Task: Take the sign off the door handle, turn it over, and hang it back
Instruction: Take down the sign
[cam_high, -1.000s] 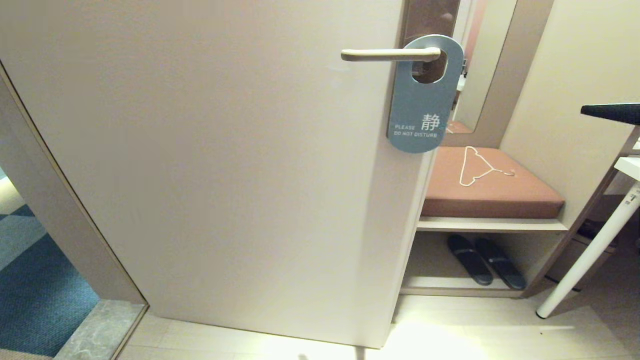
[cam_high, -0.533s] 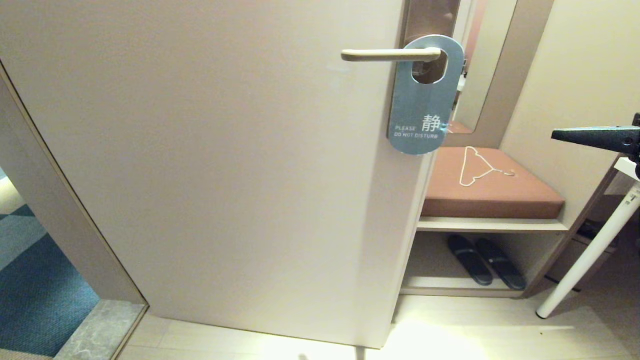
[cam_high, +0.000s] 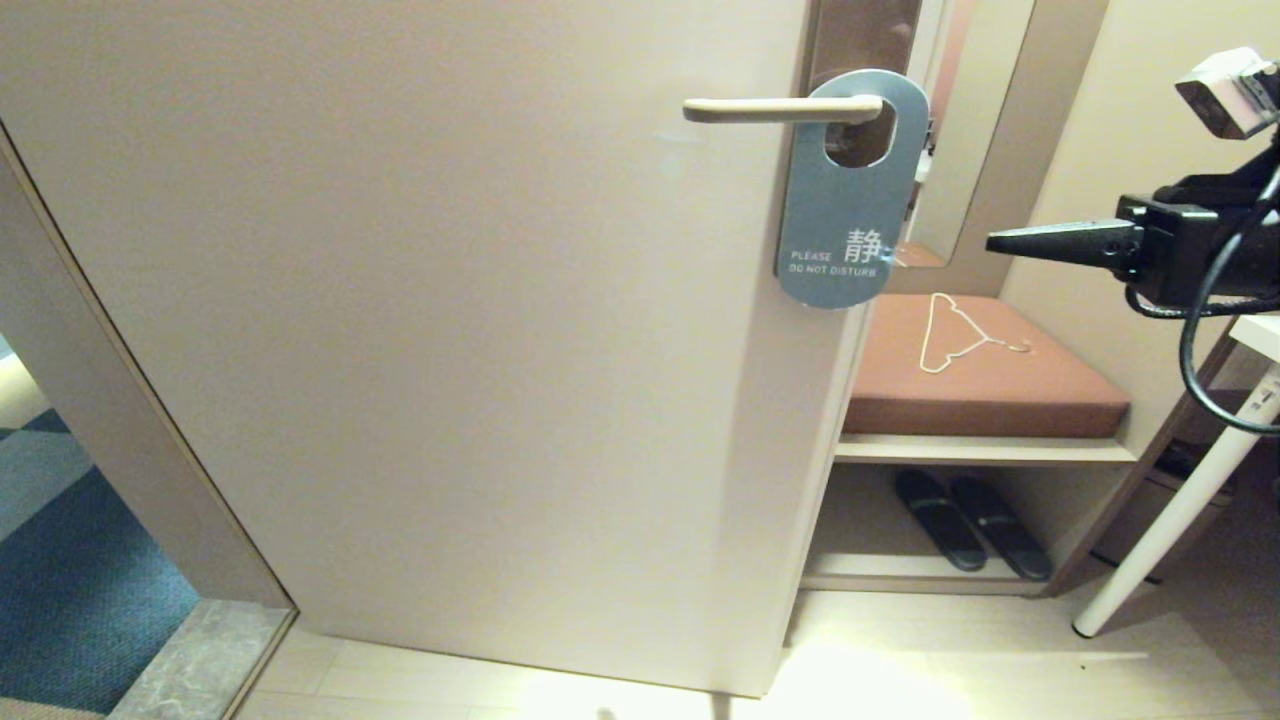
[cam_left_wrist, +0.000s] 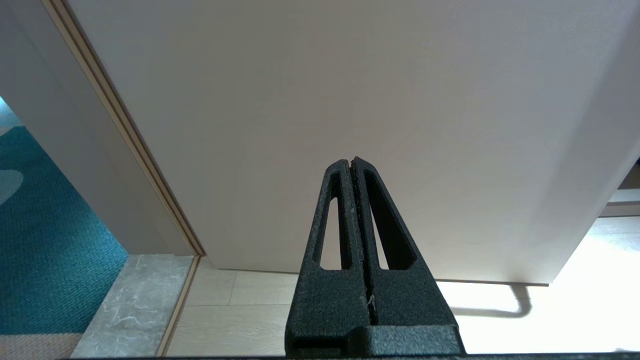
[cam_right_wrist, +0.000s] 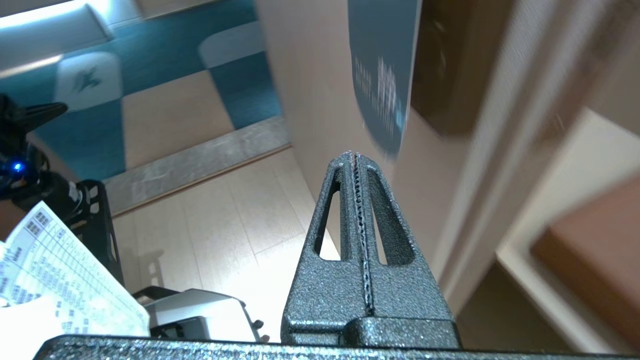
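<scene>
Approach step: grey-blue rounded card sign (cam_high: 848, 190) hangs on beige lever door handle (cam_high: 780, 109); black right gripper (cam_high: 992, 241), clenched empty, at its 3 o'clock, must open.

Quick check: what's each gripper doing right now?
Left gripper: closed, empty, facing the door.
Right gripper: closed, empty, beside the sign.

This looks like a hotel room entryway. A "do not disturb" sign (cam_high: 845, 190) hangs on the door handle (cam_high: 780, 109), beside a cushioned bench (cam_high: 985, 385) holding a wire hanger (cam_high: 955, 333), slippers (cam_high: 970, 533) shelved underneath, patterned corridor carpet (cam_high: 70, 590) outside.
</scene>
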